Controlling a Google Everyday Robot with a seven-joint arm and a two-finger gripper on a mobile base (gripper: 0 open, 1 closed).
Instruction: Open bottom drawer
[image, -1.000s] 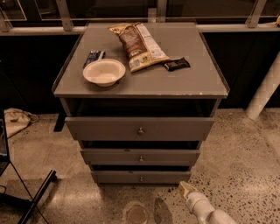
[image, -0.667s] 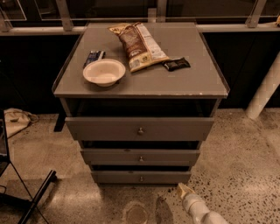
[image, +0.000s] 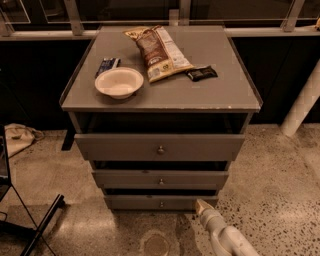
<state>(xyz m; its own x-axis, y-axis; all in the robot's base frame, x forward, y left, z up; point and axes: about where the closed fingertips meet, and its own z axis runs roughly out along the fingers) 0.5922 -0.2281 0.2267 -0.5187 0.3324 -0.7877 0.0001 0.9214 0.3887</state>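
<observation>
The grey cabinet has three drawer fronts, each with a small round metal knob. The bottom drawer (image: 161, 202) is the slimmest and lowest, just above the floor, with its knob (image: 161, 204) at centre. The gripper (image: 201, 205) on the pale arm comes up from the lower right. Its tip is at the bottom drawer's right part, to the right of the knob, near the front panel. I cannot tell if it touches the panel.
The top drawer (image: 160, 147) and middle drawer (image: 160, 179) stick out slightly. On the cabinet top (image: 225, 85) lie a white bowl (image: 119, 82), a chip bag (image: 159, 52), a dark bar (image: 202, 73) and a blue packet (image: 107, 65). A black stand leg (image: 42, 225) is at lower left, a white post (image: 302, 102) at right.
The gripper has moved down and left, closer to the bottom drawer's right side. The drawers have not moved.
</observation>
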